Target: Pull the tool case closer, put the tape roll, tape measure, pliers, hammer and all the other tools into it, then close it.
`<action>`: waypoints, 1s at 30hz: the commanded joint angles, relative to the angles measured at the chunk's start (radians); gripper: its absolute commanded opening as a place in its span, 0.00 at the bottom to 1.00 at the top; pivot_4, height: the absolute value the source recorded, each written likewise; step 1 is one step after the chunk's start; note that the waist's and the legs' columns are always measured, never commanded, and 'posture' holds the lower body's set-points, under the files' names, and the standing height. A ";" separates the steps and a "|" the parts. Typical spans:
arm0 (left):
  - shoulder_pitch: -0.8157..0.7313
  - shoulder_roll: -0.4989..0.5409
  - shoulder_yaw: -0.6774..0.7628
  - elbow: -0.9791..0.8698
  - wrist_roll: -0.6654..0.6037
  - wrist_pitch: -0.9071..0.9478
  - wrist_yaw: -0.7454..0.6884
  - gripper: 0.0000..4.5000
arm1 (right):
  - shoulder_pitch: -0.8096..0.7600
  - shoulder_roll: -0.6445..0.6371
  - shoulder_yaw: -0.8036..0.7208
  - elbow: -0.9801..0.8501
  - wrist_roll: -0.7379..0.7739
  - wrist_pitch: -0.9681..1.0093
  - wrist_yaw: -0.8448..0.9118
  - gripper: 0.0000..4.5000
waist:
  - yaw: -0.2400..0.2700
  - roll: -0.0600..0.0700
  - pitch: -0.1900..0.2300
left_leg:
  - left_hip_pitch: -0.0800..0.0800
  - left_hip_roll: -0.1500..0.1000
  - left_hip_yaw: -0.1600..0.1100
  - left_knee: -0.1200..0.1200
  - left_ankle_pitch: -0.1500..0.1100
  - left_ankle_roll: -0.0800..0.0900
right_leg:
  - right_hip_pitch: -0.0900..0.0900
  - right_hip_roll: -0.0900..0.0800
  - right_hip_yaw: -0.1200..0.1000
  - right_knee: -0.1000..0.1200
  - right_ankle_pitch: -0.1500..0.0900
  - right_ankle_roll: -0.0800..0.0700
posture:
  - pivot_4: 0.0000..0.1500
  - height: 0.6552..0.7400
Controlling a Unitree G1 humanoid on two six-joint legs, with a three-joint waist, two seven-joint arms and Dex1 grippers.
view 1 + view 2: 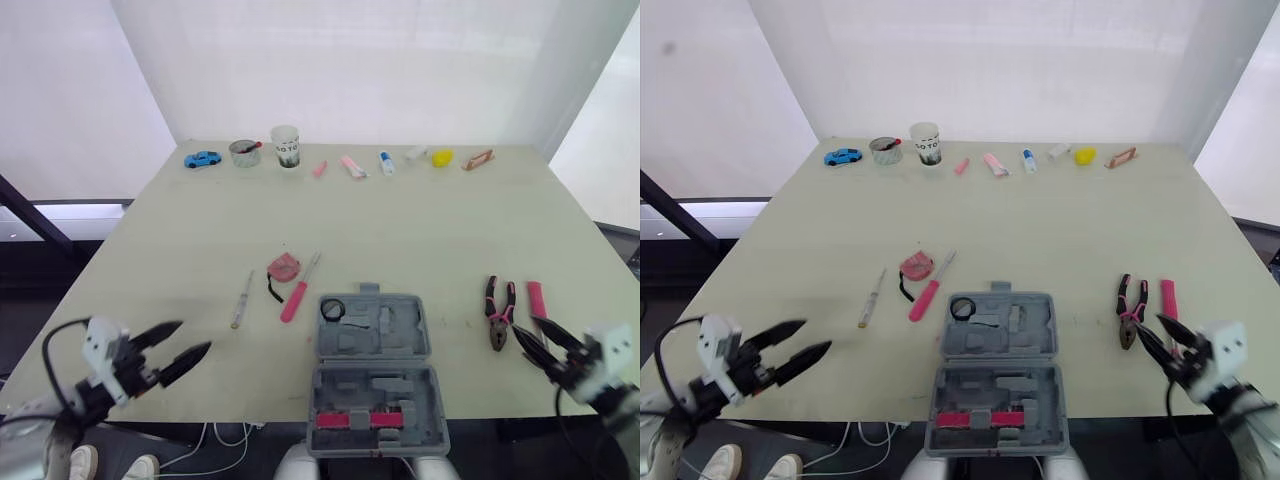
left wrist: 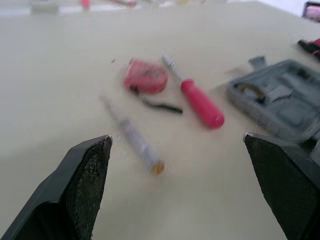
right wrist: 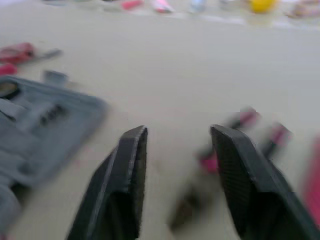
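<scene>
Across the foreground, pale table point(image 1: 420, 230), wide and bare in the middle. At its near edge, centre: grey tool case point(image 1: 375, 385), opened flat, both moulded halves face up, near half right at the table's edge.

Low on the left, short of the table's near corner: left gripper point(image 1: 195, 337), black fingers point(image 2: 85, 185) spread wide, nothing between them, aimed toward the tools left of the case. Low on the right: right gripper point(image 1: 524, 324), fingers point(image 3: 125, 190) parted with a clear gap, empty, tips just beside the pliers and touching nothing visible.

Right of the case, well apart from it: pliers point(image 1: 498, 330), pink-and-black handles pointing away, nose toward the near edge. Just to their right, parallel: short pink-handled tool point(image 1: 537, 298), kind impossible to tell.

Left of the case's far corner: screwdriver point(image 1: 295, 298), pink handle nearer, shaft angled away. Touching or almost touching its tip: pink tape measure point(image 1: 284, 265), black strap trailing toward the near side. Further left, apart: slim grey tool point(image 1: 242, 300), lying roughly parallel to the screwdriver.

Inside the case: pink bar point(image 1: 360, 420) seated across the near half; black tape roll point(image 1: 332, 309) in the far half's left corner.

Along the far edge, in a row: blue toy car point(image 1: 203, 158), tin point(image 1: 243, 152), paper cup point(image 1: 286, 146), several small pink and white bits, yellow object point(image 1: 442, 157).
</scene>
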 commanded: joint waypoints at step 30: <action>-0.029 0.078 -0.062 -0.098 0.095 -0.001 0.078 1.00 | 0.154 -0.080 0.036 -0.176 0.208 -0.036 0.085 0.98 | 0.004 0.001 0.000 | 0.009 0.007 0.001 -0.004 -0.001 -0.002 | 0.002 -0.009 0.001 -0.001 0.000 -0.002 | 1.00 1.00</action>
